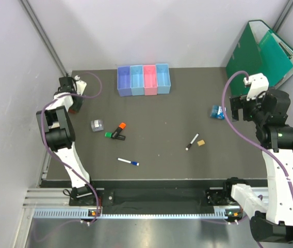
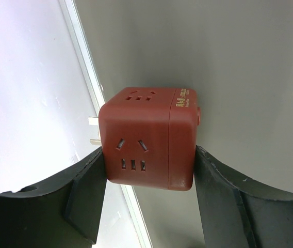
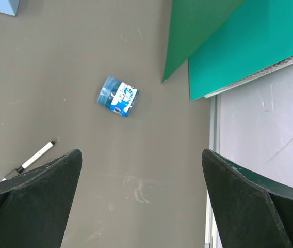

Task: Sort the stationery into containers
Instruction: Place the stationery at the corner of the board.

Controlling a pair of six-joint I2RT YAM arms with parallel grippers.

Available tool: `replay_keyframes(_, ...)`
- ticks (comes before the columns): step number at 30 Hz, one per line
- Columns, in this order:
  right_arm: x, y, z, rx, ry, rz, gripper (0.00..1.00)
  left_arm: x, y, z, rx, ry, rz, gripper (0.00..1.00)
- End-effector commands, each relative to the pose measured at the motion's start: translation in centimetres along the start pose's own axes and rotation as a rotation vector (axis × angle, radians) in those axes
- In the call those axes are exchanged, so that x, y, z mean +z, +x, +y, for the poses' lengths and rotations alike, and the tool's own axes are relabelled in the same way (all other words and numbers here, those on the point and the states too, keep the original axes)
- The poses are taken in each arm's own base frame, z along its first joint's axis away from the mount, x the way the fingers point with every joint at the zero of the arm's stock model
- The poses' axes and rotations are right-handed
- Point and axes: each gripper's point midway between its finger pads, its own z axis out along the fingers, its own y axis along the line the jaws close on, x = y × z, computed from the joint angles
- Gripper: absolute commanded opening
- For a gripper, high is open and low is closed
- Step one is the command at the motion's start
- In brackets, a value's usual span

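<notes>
Loose on the table [image 1: 162,119]: highlighters [image 1: 116,132], pen [image 1: 128,162], marker [image 1: 192,141] and eraser [image 1: 201,142] mid-table, tape roll [image 1: 217,112] near the right edge. The containers [image 1: 143,80] at the far edge appear empty; nothing sorted. Right gripper [image 3: 141,155] spread over the tape roll; left gripper [image 2: 149,165] pinches a red socket cube [image 2: 141,134].

Nothing in these views can be read for certain. The red plug cube [image 2: 146,139], at the far left of the scene, has a short line of pale lettering on its upper face, at the right end and just past a seam. The characters are too small and blurred to make out. The blue roll [image 3: 118,96], lying on the right side of the table, has a white patch with blue marks on its wrapper. It looks like a label, but no letters on it are legible.
</notes>
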Motion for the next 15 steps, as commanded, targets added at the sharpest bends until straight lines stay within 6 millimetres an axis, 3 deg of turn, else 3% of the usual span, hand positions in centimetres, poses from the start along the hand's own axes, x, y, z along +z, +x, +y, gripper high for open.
replay_keyframes(1,-0.68,-2.23,-0.12,0.010,-0.005,-0.061,1.00,0.17,-0.36,0.40,-0.023,-0.017,-0.017,0.50)
replay_keyframes(2,-0.71,-2.28,-0.16,0.010,-0.003,-0.062,1.00,0.11,-0.37,0.41,-0.025,-0.017,-0.017,0.58)
replay_keyframes(10,-0.80,-2.10,-0.16,0.004,-0.001,-0.061,0.99,0.05,-0.13,0.14,-0.030,-0.010,-0.013,0.79)
replay_keyframes(12,-0.79,-2.01,-0.11,0.003,-0.003,-0.060,1.00,0.03,-0.10,-0.08,-0.031,-0.003,-0.013,0.88)
replay_keyframes(15,-0.80,-1.87,-0.13,0.001,0.000,-0.058,1.00,-0.14,-0.32,-0.08,-0.036,0.001,-0.021,0.92)
